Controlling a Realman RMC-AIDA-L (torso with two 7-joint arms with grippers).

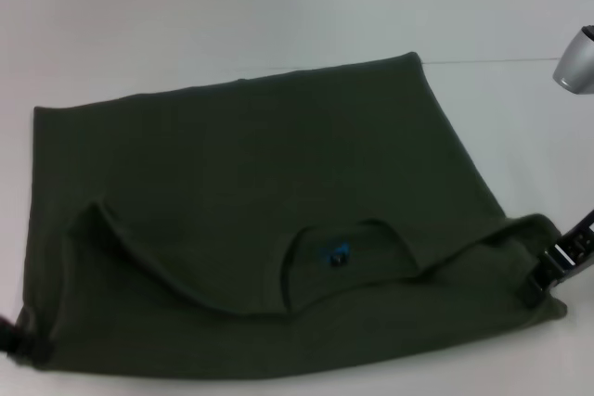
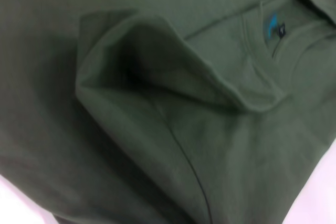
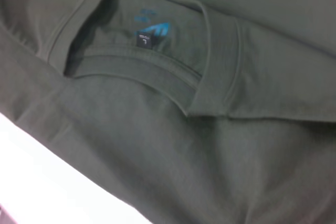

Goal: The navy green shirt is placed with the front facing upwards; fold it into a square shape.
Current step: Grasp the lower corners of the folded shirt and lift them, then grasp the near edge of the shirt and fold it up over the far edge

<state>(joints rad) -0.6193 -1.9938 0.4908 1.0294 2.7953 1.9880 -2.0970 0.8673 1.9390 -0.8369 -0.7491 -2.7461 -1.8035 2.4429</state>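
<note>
Navy green shirt (image 1: pixel 278 183) lies spread across a pale table (image 1: pixel 186 6), filling most of the head view. Its long axis runs side to side in front of the robot. The plain green cloth faces up and no chest print shows. The bottom part seems to have been folded toward the robot over the chest, leaving a slack fold edge that sags around the neck opening (image 1: pixel 348 252). A small dark neck label (image 3: pixel 145 40) sits inside the collar (image 3: pixel 142 69), with a blue mark just above it.

Both grippers are at the near edge of the shirt, one at each corner, well apart. The left gripper (image 1: pixel 23 345) sits at the near left corner, mostly out of view; whether its fingers are parted or closed cannot be told. The right gripper (image 1: pixel 548 275) sits at the near right corner with cloth bunched against it. It looks clamped on the fabric, though the fingertips are hidden.

The shirt lies between the two arms, stretching away from them toward the far side of the table. By this judgement, neither arm is clearly nearer, so the next fold would need both corners carried together.

A grey metal part (image 1: pixel 577 60) shows at the far right.
</note>
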